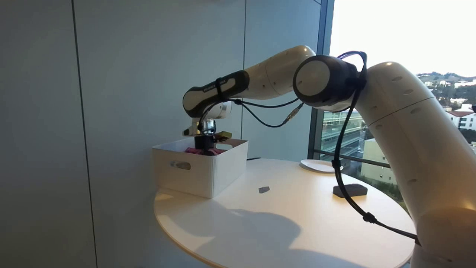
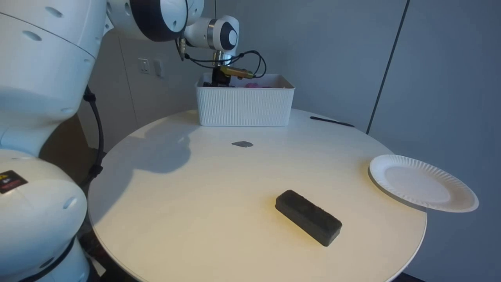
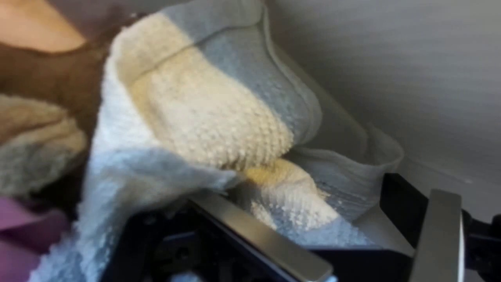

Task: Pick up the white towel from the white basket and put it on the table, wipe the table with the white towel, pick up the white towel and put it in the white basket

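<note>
Inside basket (image 1: pixel 189 182): towel (image 3: pixel 219 117), crumpled.
Fingers (image 3: pixel 270 241): spread wide, towel partly between them, nothing pinched.
Step at towel: grasp or release, can't tell which; if grasping, close squarely on the thick part.
Pink item (image 3: pixel 23 215): keep out of the bite.
Basket exit: raise straight up slowly, lest towel snag.

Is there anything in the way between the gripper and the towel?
Nothing visible stands between them: the gripper is down inside the basket, and in the wrist view part of the towel shows between its open jaws.
</note>
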